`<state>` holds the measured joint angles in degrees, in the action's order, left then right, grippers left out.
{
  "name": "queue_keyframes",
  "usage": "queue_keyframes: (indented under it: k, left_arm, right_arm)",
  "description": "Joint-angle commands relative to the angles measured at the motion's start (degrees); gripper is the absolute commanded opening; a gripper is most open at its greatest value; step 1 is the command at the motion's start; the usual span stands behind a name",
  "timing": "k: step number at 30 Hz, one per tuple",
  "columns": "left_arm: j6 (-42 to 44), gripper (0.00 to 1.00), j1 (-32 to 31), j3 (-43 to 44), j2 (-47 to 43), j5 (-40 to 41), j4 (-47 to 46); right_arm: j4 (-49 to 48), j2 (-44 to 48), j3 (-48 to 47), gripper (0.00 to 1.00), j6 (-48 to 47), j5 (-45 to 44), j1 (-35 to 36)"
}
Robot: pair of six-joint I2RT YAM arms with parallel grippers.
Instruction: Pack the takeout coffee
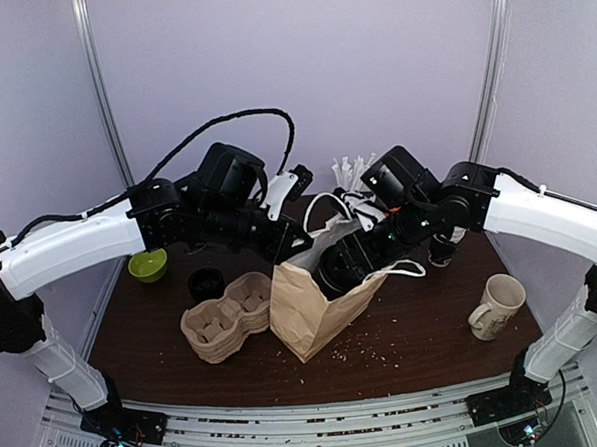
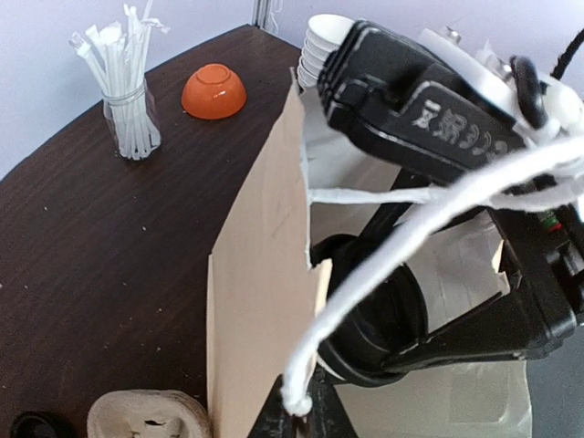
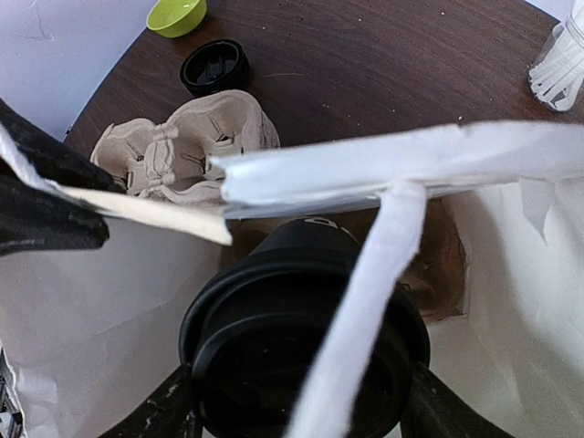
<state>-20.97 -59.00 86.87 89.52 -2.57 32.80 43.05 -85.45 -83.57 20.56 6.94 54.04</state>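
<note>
While the right gripper (image 3: pixel 306 412) clasps the takeout coffee (image 3: pixel 265 356) just inside the mouth of the paper bag (image 1: pixel 313 318), centre frame, the left gripper (image 2: pixel 294 422) pinches its rim. Insertion step, I judge; next calls for straight lowering, then release.

White characters are printed on the black casing (image 2: pixel 438 119) of the right arm, but cannot be read. The mug's (image 1: pixel 498 306) print is too small.
</note>
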Motion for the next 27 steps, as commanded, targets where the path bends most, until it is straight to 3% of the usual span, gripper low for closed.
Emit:
queue_keyframes:
  k: [1,9,19,27]
  left_arm:
    - [2.32,0.02,-0.44,2.52,0.64,-0.51,0.95]
    - [5.74,0.0,-3.42,3.53,0.57,1.38,-0.93]
    - [8.76,0.0,-7.41,-2.52,-3.12,8.66,-15.37]
    - [14.2,0.0,-12.09,-6.95,-3.66,14.91,-23.97]
  right_arm:
    - [-0.55,3.18,1.73,0.69,1.24,-0.47,0.41]
    - [0.59,9.54,5.94,0.69,3.18,-4.21,0.37]
    - [-0.99,19.33,15.37,0.69,4.48,-2.32,1.59]
    - [0.13,22.96,17.3,0.69,3.97,-5.09,3.26]
